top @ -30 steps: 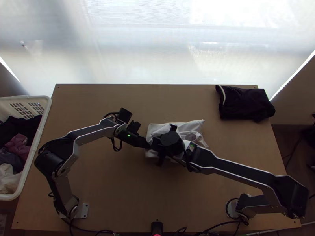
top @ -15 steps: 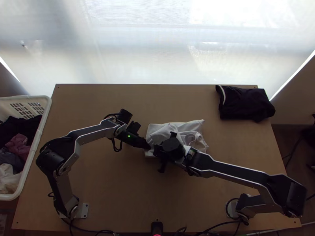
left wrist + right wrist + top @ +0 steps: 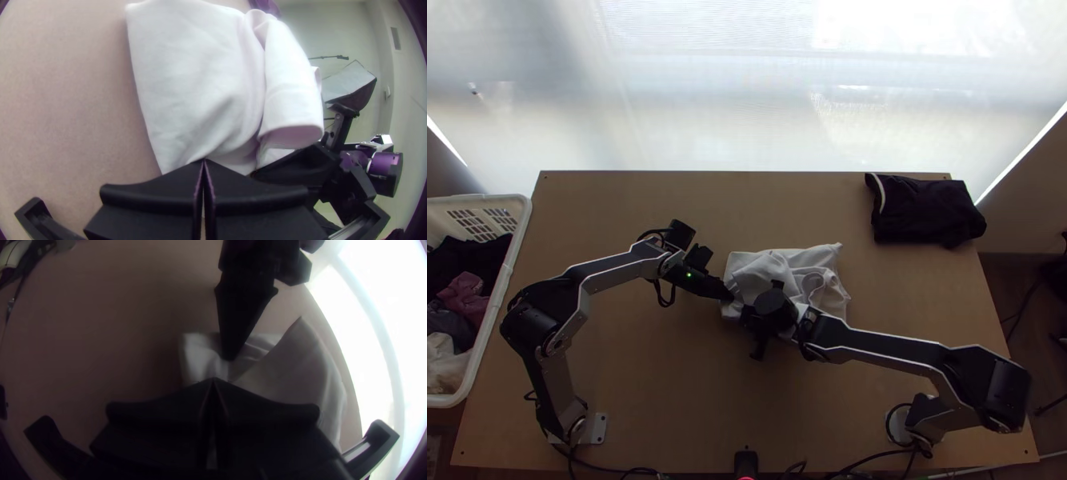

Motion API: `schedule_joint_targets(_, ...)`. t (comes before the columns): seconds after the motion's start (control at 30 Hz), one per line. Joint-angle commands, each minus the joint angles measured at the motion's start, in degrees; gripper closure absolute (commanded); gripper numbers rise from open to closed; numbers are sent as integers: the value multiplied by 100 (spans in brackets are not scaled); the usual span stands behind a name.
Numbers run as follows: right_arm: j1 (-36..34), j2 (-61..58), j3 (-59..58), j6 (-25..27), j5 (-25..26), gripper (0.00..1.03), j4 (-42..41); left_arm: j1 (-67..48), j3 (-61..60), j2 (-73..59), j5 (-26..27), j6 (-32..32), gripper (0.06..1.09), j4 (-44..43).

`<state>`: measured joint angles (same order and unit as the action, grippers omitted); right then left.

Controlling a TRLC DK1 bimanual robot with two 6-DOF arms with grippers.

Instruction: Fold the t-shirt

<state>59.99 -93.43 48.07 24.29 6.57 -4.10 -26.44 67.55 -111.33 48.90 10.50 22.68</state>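
T-shirt (image 3: 799,258): lying white and rumpled on the table (image 3: 659,360), partly folded over itself, looping into a ring of cloth towards its right-hand side. And showing in the left wrist view, a flap doubling over the t-shirt and ending in an open, sleeve-like mouth!

Now to the left gripper (image 3: 728,297): reaching the t-shirt's left edge, touching the cloth there, pressing both fingers narrow together at the tips. Across to the right gripper (image 3: 745,314): hanging at the t-shirt's near side, just beside the left gripper, also bringing its fingers together. Pinching cloth in either one? Impossible to tell!

Looking beyond the t-shirt, up and to its right: resting folded, a dark garment (image 3: 923,214) with a pale stripe. Well apart to the t-shirt's left: standing full of clothes, a white basket (image 3: 505,276).
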Motion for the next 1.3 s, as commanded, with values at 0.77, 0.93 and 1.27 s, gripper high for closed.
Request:
schedule_joint_targets(0.77, -839, -62, 70, 260, -15, 100, -249, -46, -84, 32, 5, -312, 105, 35)
schedule_joint_targets(0.93, -752, 44, 9, 146, -6, 100, -126, -143, -75, 6, 5, -330, 105, 26)
schedule_joint_targets(1.27, -883, 352, -228, 58, -6, 100, 58, -301, 30, -91, 5, -373, 105, 17)
